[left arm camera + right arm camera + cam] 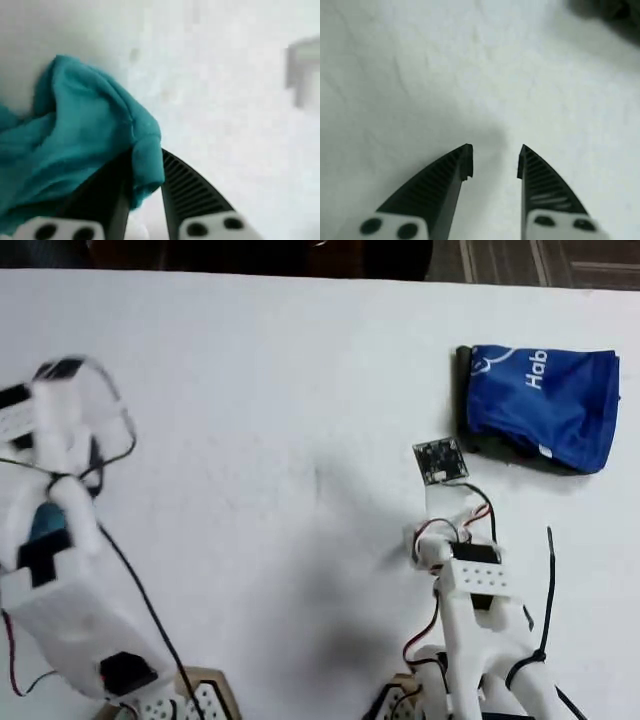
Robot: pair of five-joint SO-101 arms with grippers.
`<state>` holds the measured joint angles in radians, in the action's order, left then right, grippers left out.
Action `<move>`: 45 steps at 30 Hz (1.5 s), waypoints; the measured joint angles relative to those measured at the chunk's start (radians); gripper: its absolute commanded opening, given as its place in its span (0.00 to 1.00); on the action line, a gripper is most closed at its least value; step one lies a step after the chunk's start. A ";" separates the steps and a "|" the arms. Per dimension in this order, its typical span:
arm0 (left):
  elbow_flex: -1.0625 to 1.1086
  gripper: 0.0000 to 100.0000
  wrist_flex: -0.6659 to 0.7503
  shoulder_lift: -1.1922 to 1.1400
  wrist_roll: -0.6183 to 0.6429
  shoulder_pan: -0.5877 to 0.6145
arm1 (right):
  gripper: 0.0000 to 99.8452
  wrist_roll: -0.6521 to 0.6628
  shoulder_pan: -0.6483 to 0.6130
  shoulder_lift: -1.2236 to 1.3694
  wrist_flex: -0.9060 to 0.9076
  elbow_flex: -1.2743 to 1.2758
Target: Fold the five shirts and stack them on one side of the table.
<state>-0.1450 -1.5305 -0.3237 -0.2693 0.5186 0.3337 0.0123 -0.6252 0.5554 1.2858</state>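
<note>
A white table [300,360] seen from above, with two white robot arms along its near edge. The left arm stands at the left edge of the table. The left gripper [147,165] is clamped on a bunched fold of a teal shirt [75,130], the cloth pinched between the two black ribbed jaws and spilling away to one side in loose, rumpled folds. From above, only a small patch of that teal shirt [45,523] shows beneath the arm, close to the left edge.

The right arm sits right of the middle of the near edge. The right gripper [495,160] hangs over bare table with its jaws apart and nothing between them.

A blue shirt [540,405] lies folded toward the far right corner, near the right edge. A dark layer [465,390] shows along its side and beneath it — possibly another garment, though this cannot be told.

The teal shirt looks light, thin and limp; it will likely sag and crumple rather than hold a shape, and one pinched fold may slide free if tugged hard. A sensible hold would be at a hem, shoulder seam or collar — where the cloth is doubled and firmer — with the free gripper taking an opposite corner so the shirt can be spread flat before folding.
</note>
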 measured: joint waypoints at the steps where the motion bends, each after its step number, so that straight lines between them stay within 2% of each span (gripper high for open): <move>1: -0.032 0.03 -0.032 0.023 0.014 -0.049 | 0.16 0.000 0.000 0.000 0.000 0.000; 6: -0.215 0.03 -0.169 0.123 0.081 -0.327 | 0.16 0.000 0.000 0.000 0.000 0.000; 11: -0.308 0.03 -0.204 0.193 0.066 -0.546 | 0.16 0.000 0.000 0.000 0.000 0.000; 16: -0.322 0.04 -0.210 0.222 0.008 -0.632 | 0.16 -0.003 0.000 0.000 0.000 0.000; 21: -0.362 0.21 -0.215 0.261 0.000 -0.661 | 0.16 -0.006 0.000 0.000 0.000 0.000; 23: -0.376 0.22 -0.215 0.281 0.000 -0.661 | 0.16 -0.006 0.000 0.000 -0.005 0.002; 27: -0.397 0.21 -0.215 0.333 -0.003 -0.577 | 0.16 -0.009 0.000 0.000 -0.009 0.002; 32: -0.342 0.20 -0.198 0.327 -0.020 -0.342 | 0.16 -0.009 0.000 0.000 -0.009 0.002; 38: -0.104 0.20 0.015 0.110 -0.133 -0.048 | 0.16 -0.009 0.000 0.000 -0.012 0.002; 41: -0.089 0.20 0.103 -0.009 -0.147 0.026 | 0.16 -0.009 0.000 0.000 -0.012 0.002; 45: -0.117 0.20 0.149 -0.135 -0.157 0.084 | 0.16 -0.009 0.000 0.000 -0.012 0.002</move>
<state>-0.2616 -1.3817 -0.4588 -0.4258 0.6030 0.3245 0.0123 -0.6252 0.5432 1.2873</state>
